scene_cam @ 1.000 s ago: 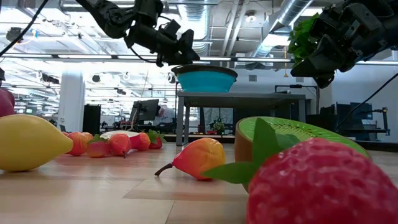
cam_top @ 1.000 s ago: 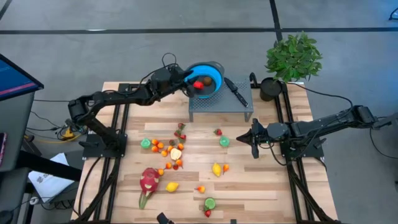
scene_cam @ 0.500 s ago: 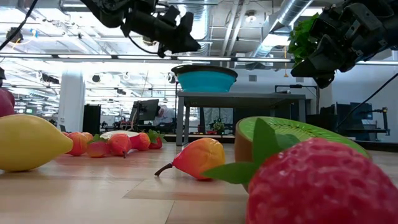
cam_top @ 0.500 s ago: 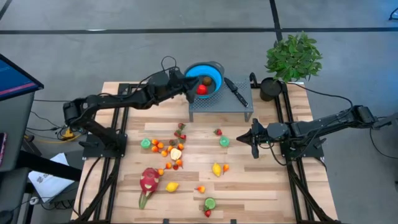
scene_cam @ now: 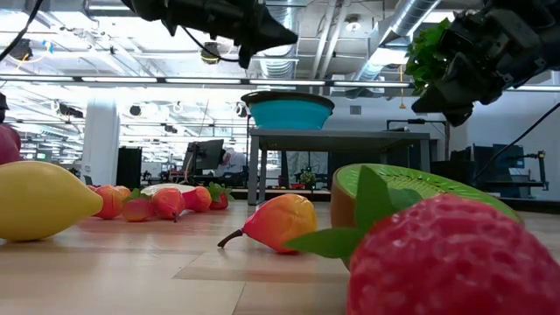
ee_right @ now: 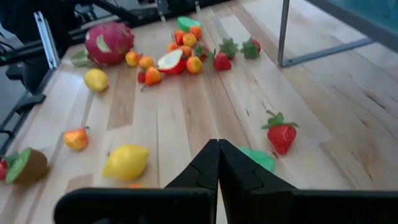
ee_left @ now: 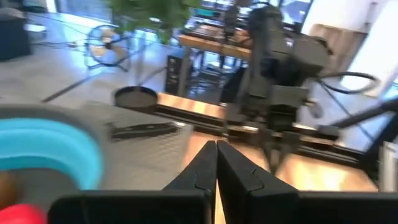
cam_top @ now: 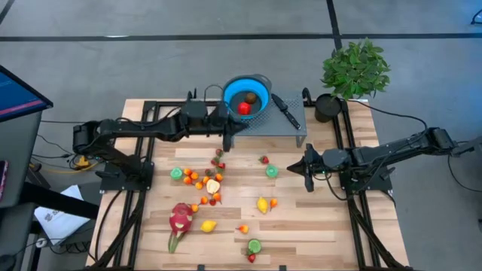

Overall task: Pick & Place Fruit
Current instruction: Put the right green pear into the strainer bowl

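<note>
Beside the bowl (cam_top: 247, 93), left gripper (cam_top: 228, 134) has pulled back w/ jaws together; a red fruit (cam_top: 244, 108) lies inside. Right gripper (cam_top: 306, 175), jaws together, unchanged.

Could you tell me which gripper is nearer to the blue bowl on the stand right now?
The left. The left gripper hangs shut just off the blue bowl; the right gripper waits shut, farther away over the table.

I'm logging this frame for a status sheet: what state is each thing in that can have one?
Blue bowl: upright on the grey stand, holding a red and a brown fruit.
Left end effector: fingers shut, empty, at the stand's front left corner.
Right end effector: fingers shut, empty, above the table's right side.
Knife: lying flat on the stand.
Dragon fruit: lying on the table.
</note>
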### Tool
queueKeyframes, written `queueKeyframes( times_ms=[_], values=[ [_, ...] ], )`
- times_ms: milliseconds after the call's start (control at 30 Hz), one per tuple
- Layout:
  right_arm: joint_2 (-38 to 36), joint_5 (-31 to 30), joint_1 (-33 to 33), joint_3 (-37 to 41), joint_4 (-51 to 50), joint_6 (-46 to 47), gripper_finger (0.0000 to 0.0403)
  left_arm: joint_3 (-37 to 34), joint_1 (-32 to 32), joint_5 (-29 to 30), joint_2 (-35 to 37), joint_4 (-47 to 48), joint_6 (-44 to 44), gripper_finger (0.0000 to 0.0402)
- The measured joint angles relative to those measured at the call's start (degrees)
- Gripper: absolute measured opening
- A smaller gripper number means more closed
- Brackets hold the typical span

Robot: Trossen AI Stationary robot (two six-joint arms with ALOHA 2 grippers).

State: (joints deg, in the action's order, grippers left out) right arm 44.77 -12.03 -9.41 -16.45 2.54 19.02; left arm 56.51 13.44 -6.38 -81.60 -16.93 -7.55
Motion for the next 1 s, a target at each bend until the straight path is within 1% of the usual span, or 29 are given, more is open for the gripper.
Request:
queueKeyframes(
  times_ms=[67,133,267,333,400,500,567,633,733,833,1000],
  values=[
    [0.0,0.0,0.0,0.0,-1.1,0.0,0.0001,-0.1,-2.2,0.6,0.0,-0.4,-0.3,0.0001],
    [0.0,0.0,0.0,0.0,-1.7,0.0,0.0001,-2.0,-5.2,3.1,0.0,-3.8,-1.4,0.0001],
    [0.0,0.0,0.0,0.0,-1.8,0.0,0.0001,-9.6,-11.8,10.9,0.0,-16.6,-4.7,0.0001],
    [0.0,0.0,0.0,0.0,-1.7,0.2,0.0001,-13.5,-14.6,14.6,0.0,-23.6,-5.1,0.0001],
    [0.0,0.0,0.0,0.0,-1.7,0.5,0.0001,-16.9,-16.1,16.3,0.0,-29.4,-4.9,0.0001],
    [0.0,0.0,0.0,0.0,-1.7,0.9,0.0001,-20.1,-17.1,16.5,0.0,-35.3,-5.0,0.0001],
    [0.0,0.0,0.0,0.0,-1.7,1.1,0.0001,-22.0,-17.2,16.0,1.1,-35.5,-5.0,0.0001],
    [0.0,0.0,0.0,0.0,-1.7,2.3,0.0001,-23.4,-16.7,14.1,2.5,-35.7,-4.9,0.0001],
    [0.0,0.0,0.0,0.0,-1.4,4.5,0.0001,-26.2,-15.9,11.2,6.4,-35.9,-3.5,0.0001],
    [0.0,0.0,0.0,0.0,0.4,5.6,0.0001,-30.2,-14.7,9.7,11.4,-35.5,-1.8,0.0001],
    [0.0,0.0,0.2,0.0,4.4,5.7,0.0001,-38.3,-12.3,9.4,20.0,-35.4,-1.4,0.0001]
  ],
)
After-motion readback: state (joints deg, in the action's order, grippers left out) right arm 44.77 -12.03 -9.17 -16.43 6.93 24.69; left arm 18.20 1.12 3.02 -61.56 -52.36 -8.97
